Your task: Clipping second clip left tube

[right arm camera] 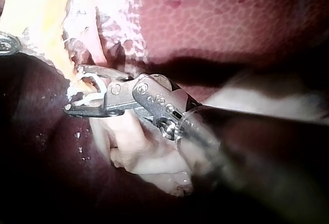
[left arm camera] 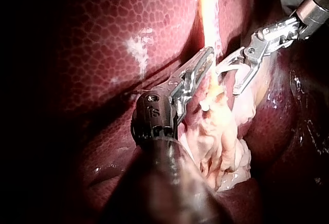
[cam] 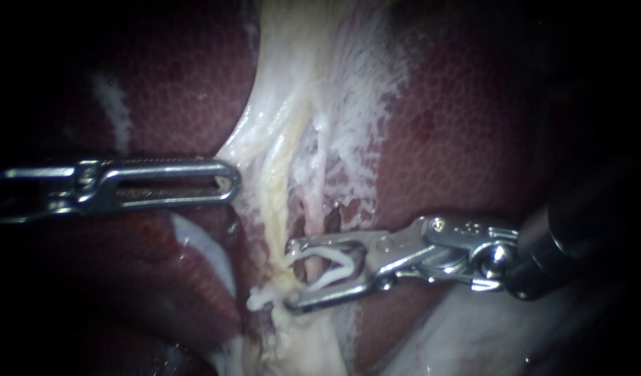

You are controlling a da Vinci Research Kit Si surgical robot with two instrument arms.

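Clip: a white clip [cam: 338,261] is sitting in the right instrument [cam: 290,273], low in the endoscope view, its two legs spreading apart from a joined bend; the legs' open ends are only reaching the yellowish strand.
Tube: a pale pinkish tube [cam: 310,212] is running down through the white tissue and passing behind the right instrument's jaws and the clip; which of the task's tubes this is cannot be told.
Right instrument: it is coming in from the right, its jaws standing apart and carrying the clip between them, one jaw against each leg; in its own wrist view the jaws [right arm camera: 73,88] are reaching into the pale tissue.
White piece: a short white piece [cam: 265,298] is sticking out just beyond the lower jaw's tip; whether it is another clip cannot be told.
Yellow strand: a yellowish strand [cam: 279,209] is lying just beside the tube, on the side of the left instrument.
Left instrument: the left instrument [cam: 231,182] is lying level from the left, its slotted jaws lying together with no gap showing; its tip is touching the edge of the pale tissue [cam: 320,83]; in its own wrist view the tip [left arm camera: 207,57] is resting against the strand, near the other instrument's jaws.
Liver: the dark red, mottled liver [cam: 460,139] is lying on both sides of the pale tissue.
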